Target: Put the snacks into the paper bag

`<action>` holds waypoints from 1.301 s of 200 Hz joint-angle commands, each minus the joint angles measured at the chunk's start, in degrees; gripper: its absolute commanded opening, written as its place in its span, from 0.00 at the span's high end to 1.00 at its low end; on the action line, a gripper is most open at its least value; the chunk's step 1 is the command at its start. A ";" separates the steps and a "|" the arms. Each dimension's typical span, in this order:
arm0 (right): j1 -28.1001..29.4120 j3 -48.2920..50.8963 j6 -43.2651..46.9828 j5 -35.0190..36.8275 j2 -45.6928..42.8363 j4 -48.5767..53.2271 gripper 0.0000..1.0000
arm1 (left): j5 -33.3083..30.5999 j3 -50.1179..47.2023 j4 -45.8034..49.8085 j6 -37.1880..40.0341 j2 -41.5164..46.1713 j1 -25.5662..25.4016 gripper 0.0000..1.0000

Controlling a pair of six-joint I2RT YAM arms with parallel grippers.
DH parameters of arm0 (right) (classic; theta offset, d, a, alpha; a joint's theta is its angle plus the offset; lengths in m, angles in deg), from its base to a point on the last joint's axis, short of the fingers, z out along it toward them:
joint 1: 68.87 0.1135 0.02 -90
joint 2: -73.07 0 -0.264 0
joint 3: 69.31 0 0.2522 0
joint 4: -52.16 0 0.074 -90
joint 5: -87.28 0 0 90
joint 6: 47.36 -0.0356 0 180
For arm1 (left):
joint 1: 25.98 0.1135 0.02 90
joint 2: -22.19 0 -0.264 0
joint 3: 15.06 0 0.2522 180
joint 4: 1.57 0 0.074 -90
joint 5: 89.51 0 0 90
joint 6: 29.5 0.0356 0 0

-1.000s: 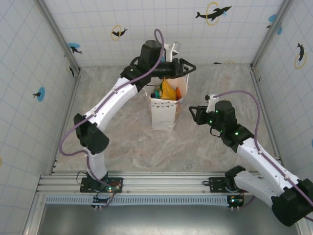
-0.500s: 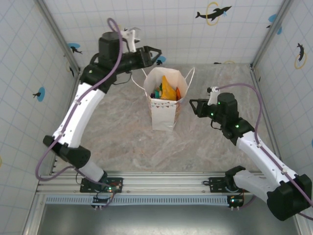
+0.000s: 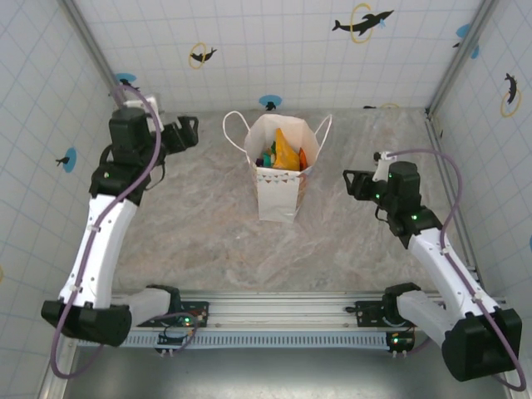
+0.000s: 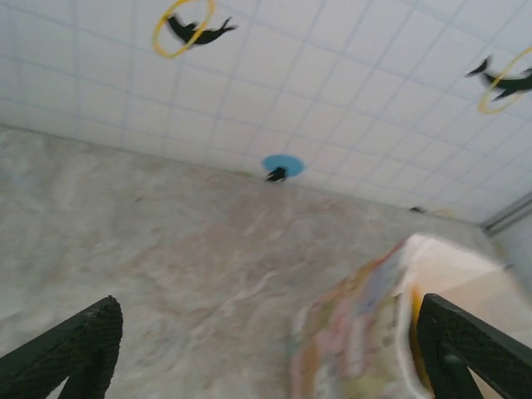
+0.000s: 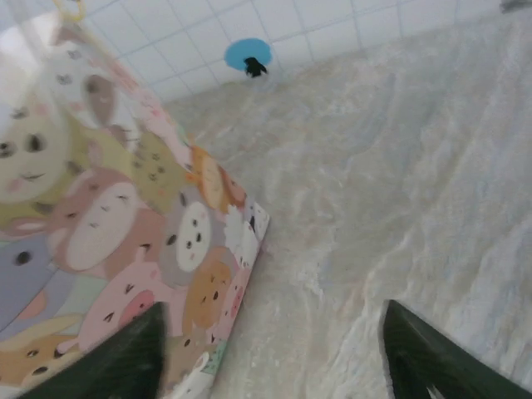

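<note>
The white paper bag (image 3: 278, 189) stands upright mid-table with both loop handles spread. Several snacks (image 3: 285, 151) sit inside it, an orange-yellow packet topmost with green and teal beside it. My left gripper (image 3: 184, 133) hangs open well left of the bag, apart from it. In the left wrist view its fingertips (image 4: 76, 345) frame bare table, with the blurred paper bag (image 4: 374, 320) at lower right. My right gripper (image 3: 350, 184) is open, right of the bag with a gap. In the right wrist view the paper bag (image 5: 108, 208) shows a cartoon-animal side; the right gripper (image 5: 274, 357) holds nothing.
Tiled walls with dolphin stickers close in the table on three sides, with metal posts (image 3: 96, 50) at the corners. A blue sticker (image 3: 269, 102) marks the back wall behind the bag. The arm bases sit on a rail (image 3: 274, 312) at the near edge.
My left arm has swung from above the bag's mouth out to the far left and its jaws have opened wide. My right gripper has drawn back to the right and opened wider.
</note>
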 commanded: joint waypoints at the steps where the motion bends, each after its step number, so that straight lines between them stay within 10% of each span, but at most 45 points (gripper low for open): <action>1: -2.41 5.07 2.84 0.43 -0.90 -3.34 0.01 | -9.24 -11.23 -9.04 7.82 4.86 0.58 0.02; 115: -10.15 35.20 8.40 10.09 1.61 -42.80 0.01 | -30.05 -67.31 -62.91 8.40 12.02 3.64 0.02; 223: -11.57 41.77 13.02 18.43 18.83 -70.47 0.00 | -20.10 -78.78 -98.28 17.29 -11.18 6.07 0.02; 251: -12.53 45.88 12.52 19.54 29.01 -88.57 0.00 | -20.60 -84.04 -126.50 18.09 -25.86 7.42 0.02; 260: -12.29 46.60 13.38 18.74 34.98 -98.17 0.00 | -23.39 -82.03 -115.66 15.74 -22.98 7.42 0.02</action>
